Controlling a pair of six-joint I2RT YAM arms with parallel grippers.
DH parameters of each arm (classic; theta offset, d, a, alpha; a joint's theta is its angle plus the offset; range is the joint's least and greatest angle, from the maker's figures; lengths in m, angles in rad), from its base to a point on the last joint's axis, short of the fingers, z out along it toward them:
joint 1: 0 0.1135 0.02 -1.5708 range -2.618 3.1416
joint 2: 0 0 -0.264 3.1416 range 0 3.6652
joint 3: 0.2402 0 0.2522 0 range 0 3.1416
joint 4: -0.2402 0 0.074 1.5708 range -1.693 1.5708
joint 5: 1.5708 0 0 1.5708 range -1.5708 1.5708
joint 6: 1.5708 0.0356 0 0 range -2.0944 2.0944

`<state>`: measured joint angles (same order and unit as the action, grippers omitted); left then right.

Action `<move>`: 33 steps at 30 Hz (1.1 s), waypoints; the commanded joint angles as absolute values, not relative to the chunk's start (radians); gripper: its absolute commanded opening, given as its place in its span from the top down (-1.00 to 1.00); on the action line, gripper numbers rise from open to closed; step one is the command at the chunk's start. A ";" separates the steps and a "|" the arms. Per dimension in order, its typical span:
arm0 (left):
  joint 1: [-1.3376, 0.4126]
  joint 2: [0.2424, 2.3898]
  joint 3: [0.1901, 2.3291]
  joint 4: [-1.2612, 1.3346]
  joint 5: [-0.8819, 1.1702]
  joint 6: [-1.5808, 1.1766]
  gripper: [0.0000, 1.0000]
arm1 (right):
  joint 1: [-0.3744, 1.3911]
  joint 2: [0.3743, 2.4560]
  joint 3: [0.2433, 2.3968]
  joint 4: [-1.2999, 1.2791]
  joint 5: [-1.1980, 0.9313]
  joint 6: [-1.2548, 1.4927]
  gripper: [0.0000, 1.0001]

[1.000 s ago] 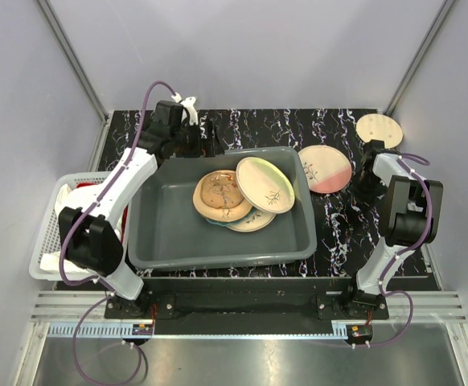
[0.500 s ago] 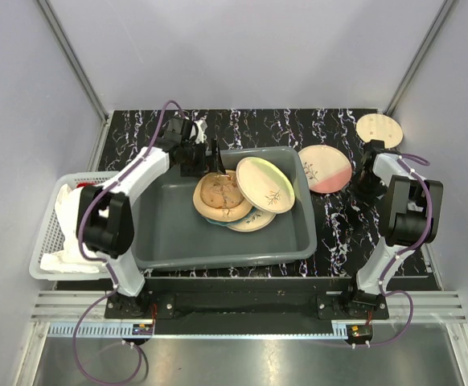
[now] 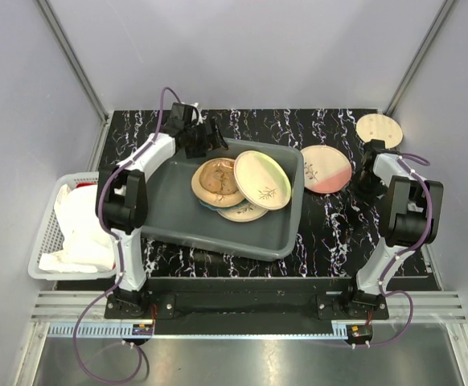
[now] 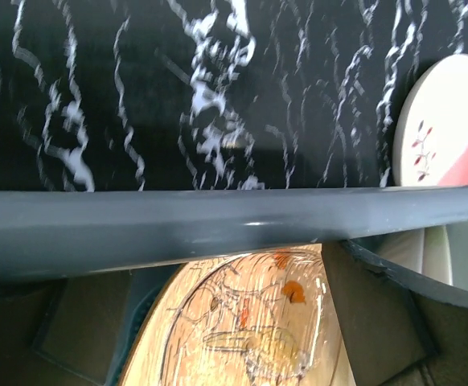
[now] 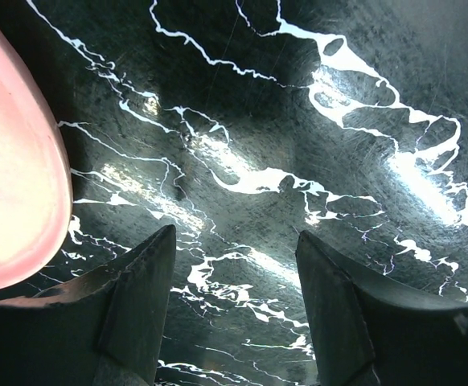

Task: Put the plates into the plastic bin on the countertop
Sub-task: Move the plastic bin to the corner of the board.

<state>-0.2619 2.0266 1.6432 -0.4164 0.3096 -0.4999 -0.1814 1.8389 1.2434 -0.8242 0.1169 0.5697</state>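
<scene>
Hanging at the far-left corner of the grey bin point(image 3: 178, 211), my left pincer point(image 3: 207, 135) is spread wide and grips nothing. The bin sits skewed on the countertop point(image 3: 330, 233), with piled plates point(image 3: 218, 182) inside. The cream-and-pink plate point(image 3: 325, 169) lies just right of it. My right pincer point(image 5: 234, 241) sits beside that plate, jaws parted and empty. My call: pinch its rim, lift above the bin wall, lower onto the pile. The peach plate point(image 3: 379, 129) is further right, not yet binned.

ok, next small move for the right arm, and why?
Probably slide the open right fingers toward the rim of the cream-and-pink round plate: they sit over black marbled countertop, nothing between them, and that plate lies beside them, outside the grey plastic bin.
</scene>
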 commanded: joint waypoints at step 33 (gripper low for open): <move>-0.146 2.367 2.191 0.060 0.146 -0.583 -0.98 | -0.115 2.100 1.565 -0.647 -0.301 0.482 -0.37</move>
